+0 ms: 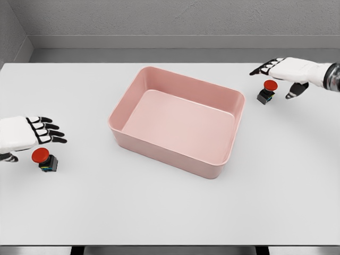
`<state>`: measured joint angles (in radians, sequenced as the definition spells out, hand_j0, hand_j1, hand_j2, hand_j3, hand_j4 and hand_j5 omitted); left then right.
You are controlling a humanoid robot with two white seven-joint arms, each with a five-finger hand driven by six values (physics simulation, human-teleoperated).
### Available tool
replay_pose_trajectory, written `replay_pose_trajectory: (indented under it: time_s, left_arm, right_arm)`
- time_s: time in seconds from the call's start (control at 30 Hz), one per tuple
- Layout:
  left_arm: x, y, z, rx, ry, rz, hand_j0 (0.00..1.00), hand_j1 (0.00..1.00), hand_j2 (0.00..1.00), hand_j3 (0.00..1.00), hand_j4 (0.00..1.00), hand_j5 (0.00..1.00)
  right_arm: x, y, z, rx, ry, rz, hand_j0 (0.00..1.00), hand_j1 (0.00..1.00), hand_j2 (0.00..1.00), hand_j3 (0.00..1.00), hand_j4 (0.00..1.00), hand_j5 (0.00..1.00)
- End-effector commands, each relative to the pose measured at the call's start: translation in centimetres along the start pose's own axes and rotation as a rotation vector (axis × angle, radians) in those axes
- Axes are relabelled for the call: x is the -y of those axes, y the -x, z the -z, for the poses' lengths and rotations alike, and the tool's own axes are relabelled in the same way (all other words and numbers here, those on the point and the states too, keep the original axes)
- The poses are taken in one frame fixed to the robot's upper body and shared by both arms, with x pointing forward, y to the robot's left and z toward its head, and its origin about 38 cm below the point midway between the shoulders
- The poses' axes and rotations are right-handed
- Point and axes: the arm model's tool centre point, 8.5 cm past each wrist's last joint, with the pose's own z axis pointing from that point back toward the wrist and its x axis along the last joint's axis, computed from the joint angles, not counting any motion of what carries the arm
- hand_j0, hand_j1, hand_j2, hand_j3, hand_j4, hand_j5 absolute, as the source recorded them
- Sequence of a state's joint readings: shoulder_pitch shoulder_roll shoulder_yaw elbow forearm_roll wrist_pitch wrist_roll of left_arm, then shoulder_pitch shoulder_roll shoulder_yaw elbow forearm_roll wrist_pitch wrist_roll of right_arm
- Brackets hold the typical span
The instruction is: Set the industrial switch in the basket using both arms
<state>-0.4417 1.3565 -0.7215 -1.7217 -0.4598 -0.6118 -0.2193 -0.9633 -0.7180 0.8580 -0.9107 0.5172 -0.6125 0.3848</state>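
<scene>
A pink basket [178, 120] is set mid-table [170, 212]. One red-capped switch [44, 159] lies under the spread, empty left hand [29, 134]; another switch [267, 91] lies beneath the open-fingered right hand [287, 69]

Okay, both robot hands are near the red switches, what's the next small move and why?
Probably move each open hand down and closer around its switch. The left robot hand hangs open by the left switch, the right robot hand open by the right switch; both rest on the table, outside the empty pink basket.
</scene>
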Motion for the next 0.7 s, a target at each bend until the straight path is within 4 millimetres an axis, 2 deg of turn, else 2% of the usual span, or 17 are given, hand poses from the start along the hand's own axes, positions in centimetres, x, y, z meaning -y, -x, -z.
replay_pose_trajectory:
  time_s: [0.0, 0.1, 0.17, 0.5, 0.67]
  left_arm:
    - [1.5, -0.3, 1.1, 0.014, 0.028, -0.008, 1.00, 1.00, 1.00, 1.00, 1.00, 1.00]
    - [1.9, -0.1, 1.2, 0.004, 0.042, 0.002, 1.00, 1.00, 1.00, 1.00, 1.00, 1.00]
    - [3.1, 1.0, 1.3, -0.029, 0.062, -0.009, 1.00, 1.00, 1.00, 1.00, 1.00, 1.00]
    - [3.1, 1.0, 1.6, -0.030, 0.066, 0.004, 1.00, 1.00, 1.00, 1.00, 1.00, 1.00]
    - [2.6, 0.4, 1.8, -0.010, 0.054, 0.015, 0.91, 0.91, 0.91, 0.91, 0.91, 0.91]
  right_arm:
    - [-0.8, -0.1, 1.3, -0.008, -0.027, 0.013, 1.00, 1.00, 1.00, 1.00, 1.00, 1.00]
    - [-0.7, 0.1, 2.2, -0.026, -0.042, 0.009, 1.00, 1.00, 1.00, 1.00, 1.00, 1.00]
    - [-0.8, -0.2, 2.6, -0.022, -0.047, 0.009, 1.00, 1.00, 1.00, 1.00, 1.00, 1.00]
    - [-1.9, 0.2, 3.4, -0.047, -0.077, 0.023, 1.00, 1.00, 1.00, 1.00, 1.00, 1.00]
    - [-1.9, 0.1, 3.5, -0.049, -0.081, 0.012, 0.98, 0.98, 0.98, 0.98, 0.98, 0.98]
